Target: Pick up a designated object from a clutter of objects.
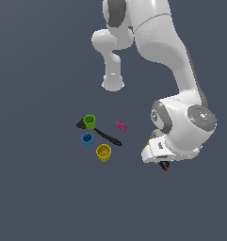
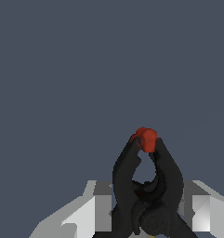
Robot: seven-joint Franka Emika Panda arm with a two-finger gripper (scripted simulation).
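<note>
Black spring clamp (image 2: pixel 148 186) sits right between the two grey fingers (image 2: pixel 92 209) in the wrist view, red tips (image 2: pixel 146 138) pointing away from the camera, handle end back toward the palm. Fingers flank it on both sides, close against the body; contact itself isn't resolvable, so whether the jaws are pinching it or only bracketing it — cannot tell. They look narrowed to about the clamp's width, not spread wide.

In the exterior view only a red-and-black bit (image 1: pixel 165 165) pokes out under the hand, roughly 6 o'clock of the wrist housing. Gripper (image 1: pixel 163 164) is mostly hidden by the arm's own bulk, so no help on jaw state from there. Can't tell if the clamp is off the floor or resting on it.

Why held this way, my read: fingers straddle the narrow pivot body rather than the splayed handles, which gives a flat, stable pinch and avoids squeezing the spring open.

Outward: a yellowish sliver, likely the box (image 1: pixel 148 140), peeks at the hand's 9–10 o'clock edge. Rest of clutter lies well apart at 9–10 o'clock of the gripper: pink piece (image 1: pixel 121 125), spatula (image 1: pixel 103 134), yellow cup (image 1: pixel 103 152), blue cup (image 1: pixel 87 139), green cup (image 1: pixel 89 122) on the spatula's blade end. None is near the grasp.
</note>
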